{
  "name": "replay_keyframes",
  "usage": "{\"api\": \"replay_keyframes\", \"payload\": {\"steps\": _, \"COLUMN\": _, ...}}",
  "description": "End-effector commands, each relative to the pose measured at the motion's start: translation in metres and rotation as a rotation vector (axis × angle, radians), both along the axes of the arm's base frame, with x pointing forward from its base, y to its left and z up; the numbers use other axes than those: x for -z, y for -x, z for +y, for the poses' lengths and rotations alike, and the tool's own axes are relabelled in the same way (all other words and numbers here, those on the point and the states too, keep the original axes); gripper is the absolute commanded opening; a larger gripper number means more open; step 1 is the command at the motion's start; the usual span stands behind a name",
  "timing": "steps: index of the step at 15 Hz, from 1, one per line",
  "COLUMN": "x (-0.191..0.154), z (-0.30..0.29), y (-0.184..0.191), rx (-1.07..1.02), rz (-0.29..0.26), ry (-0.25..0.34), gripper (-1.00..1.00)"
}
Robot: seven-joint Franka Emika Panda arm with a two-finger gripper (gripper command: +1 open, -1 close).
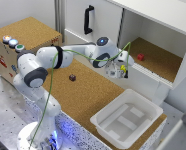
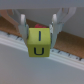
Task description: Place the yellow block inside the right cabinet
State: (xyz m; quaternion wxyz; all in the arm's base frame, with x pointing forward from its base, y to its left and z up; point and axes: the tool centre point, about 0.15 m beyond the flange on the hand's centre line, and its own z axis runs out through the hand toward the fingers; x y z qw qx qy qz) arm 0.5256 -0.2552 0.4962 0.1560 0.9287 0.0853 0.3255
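Observation:
The yellow block [image 1: 123, 67] is held between my gripper's [image 1: 121, 69] fingers, just in front of the right cabinet's [image 1: 160, 62] open front edge. In the wrist view the yellow block [image 2: 40, 42] fills the middle, with dark letters on its faces. My gripper [image 2: 39, 31] is shut on it, one finger [image 2: 22, 22] on each side. The cabinet's white front lip [image 2: 12, 36] runs beneath the block, and the cork floor lies beyond it.
A small red cube [image 1: 140, 57] sits on the cabinet's cork floor. A dark maroon cube [image 1: 72, 77] lies on the cork tabletop. A white tray [image 1: 143, 107] stands at the front. A white door with a black handle [image 1: 88, 20] and a cork-topped box with buttons [image 1: 30, 30] stand behind.

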Motion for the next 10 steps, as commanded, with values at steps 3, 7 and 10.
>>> {"api": "replay_keyframes", "payload": {"steps": 3, "x": -0.006, "z": -0.073, "y": -0.077, "rx": 0.048, "rz": 0.008, "ry": -0.138, "gripper": -1.0}}
{"api": "replay_keyframes", "payload": {"steps": 7, "x": 0.006, "z": -0.103, "y": -0.123, "rx": -0.054, "rz": 0.035, "ry": -0.17, "gripper": -1.0}}
{"api": "replay_keyframes", "payload": {"steps": 10, "x": 0.005, "z": -0.116, "y": -0.143, "rx": -0.124, "rz": 0.032, "ry": -0.174, "gripper": -1.0}}
